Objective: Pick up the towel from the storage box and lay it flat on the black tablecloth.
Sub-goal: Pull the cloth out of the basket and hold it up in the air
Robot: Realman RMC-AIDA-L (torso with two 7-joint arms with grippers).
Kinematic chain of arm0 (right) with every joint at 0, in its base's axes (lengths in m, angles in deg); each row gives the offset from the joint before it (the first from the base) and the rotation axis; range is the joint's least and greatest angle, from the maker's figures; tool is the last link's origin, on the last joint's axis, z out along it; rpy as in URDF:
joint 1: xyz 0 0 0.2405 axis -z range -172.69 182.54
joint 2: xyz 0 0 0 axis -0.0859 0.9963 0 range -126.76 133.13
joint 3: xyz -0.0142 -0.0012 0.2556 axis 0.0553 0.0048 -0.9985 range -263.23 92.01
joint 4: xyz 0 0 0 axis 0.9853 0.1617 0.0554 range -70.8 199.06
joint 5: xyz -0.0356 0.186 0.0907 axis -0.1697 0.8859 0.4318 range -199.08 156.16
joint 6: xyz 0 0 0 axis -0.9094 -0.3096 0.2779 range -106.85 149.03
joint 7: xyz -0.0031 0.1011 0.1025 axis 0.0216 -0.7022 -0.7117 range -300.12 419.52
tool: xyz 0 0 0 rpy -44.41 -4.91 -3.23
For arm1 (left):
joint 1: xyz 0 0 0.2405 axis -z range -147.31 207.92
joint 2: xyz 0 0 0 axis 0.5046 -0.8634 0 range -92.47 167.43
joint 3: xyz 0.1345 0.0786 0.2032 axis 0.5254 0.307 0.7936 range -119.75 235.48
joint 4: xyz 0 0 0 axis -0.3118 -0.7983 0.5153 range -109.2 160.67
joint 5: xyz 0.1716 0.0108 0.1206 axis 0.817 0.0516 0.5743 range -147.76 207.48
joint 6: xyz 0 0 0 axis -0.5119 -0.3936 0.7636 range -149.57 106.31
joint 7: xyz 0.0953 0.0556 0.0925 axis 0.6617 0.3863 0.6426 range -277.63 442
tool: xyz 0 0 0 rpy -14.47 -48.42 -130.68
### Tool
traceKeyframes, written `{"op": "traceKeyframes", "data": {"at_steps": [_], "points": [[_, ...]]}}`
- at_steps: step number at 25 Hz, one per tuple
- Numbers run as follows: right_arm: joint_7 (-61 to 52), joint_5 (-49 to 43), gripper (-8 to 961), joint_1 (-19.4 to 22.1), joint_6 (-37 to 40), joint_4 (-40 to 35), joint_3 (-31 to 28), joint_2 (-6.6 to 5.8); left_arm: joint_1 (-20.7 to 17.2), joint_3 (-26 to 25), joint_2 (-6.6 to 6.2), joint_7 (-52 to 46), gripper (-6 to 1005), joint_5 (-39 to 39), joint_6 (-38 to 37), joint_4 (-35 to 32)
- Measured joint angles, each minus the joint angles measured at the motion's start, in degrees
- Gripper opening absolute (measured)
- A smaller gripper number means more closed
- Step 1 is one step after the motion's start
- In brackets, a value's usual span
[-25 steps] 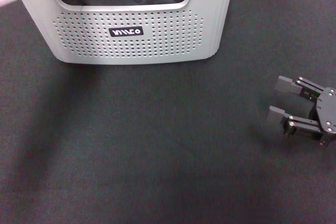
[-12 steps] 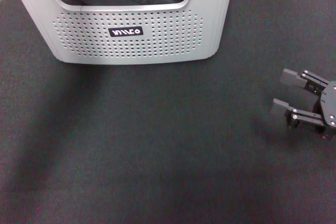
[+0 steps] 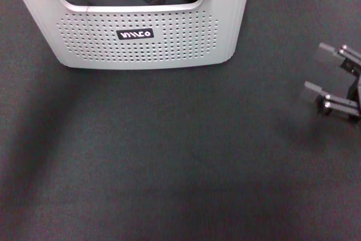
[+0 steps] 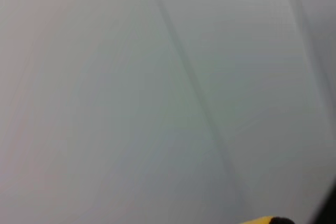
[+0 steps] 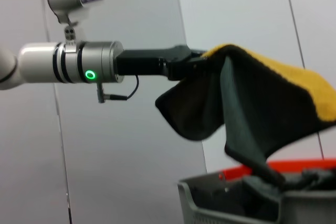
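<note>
Left gripper (image 5: 195, 62) holds towel (image 5: 262, 108) above storage box (image 5: 236, 203)

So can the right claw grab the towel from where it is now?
Probably not yet. The right claw sits open, low over the black tablecloth, off to the side of the storage box. The towel hangs high above the box, held by the left claw. Nothing blocks it, but it would have to rise.
</note>
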Motion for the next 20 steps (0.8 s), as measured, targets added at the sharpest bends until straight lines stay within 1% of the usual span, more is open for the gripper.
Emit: {"op": "traceKeyframes", "data": {"at_steps": [1,3,5,6,8,11,13,17,20], "points": [[0.0,0.0,869,0.1,-0.3,-0.9,-0.2,0.00,0.6,-3.4,-0.12,0.8,35,-5.6,-4.6,0.0],[0.1,0.1,869,0.1,-0.9,-3.2,-0.8,0.11,1.3,-9.3,-0.35,1.6,36,-12.6,-11.9,0.1],[0.4,0.2,869,0.1,-1.2,-5.4,-1.2,0.46,1.6,-15.5,-0.46,1.9,36,-17.7,-20.5,0.3],[1.1,0.4,869,0.2,-1.3,-6.7,-1.2,0.65,1.6,-17.2,-0.40,1.9,37,-18.6,-23.4,0.3],[3.4,0.5,869,0.8,-1.3,-9.5,-0.8,0.74,1.6,-19.1,-0.40,1.6,38,-18.6,-28.7,0.5],[6.9,0.1,869,1.7,0.1,-15.0,0.7,0.84,2.0,-20.1,-0.55,-0.6,39,-18.3,-34.4,0.8],[8.1,0.0,869,1.8,1.7,-17.3,1.3,0.85,2.4,-20.5,-0.47,-2.0,40,-18.3,-37.5,1.5],[11.3,0.3,869,1.2,6.6,-19.3,3.3,0.94,4.0,-20.3,-0.30,-3.7,42,-18.3,-41.3,4.7],[13.7,0.3,868,0.2,11.4,-19.3,6.1,1.13,5.5,-20.5,-0.20,-4.8,43,-18.4,-42.1,8.7]]}}
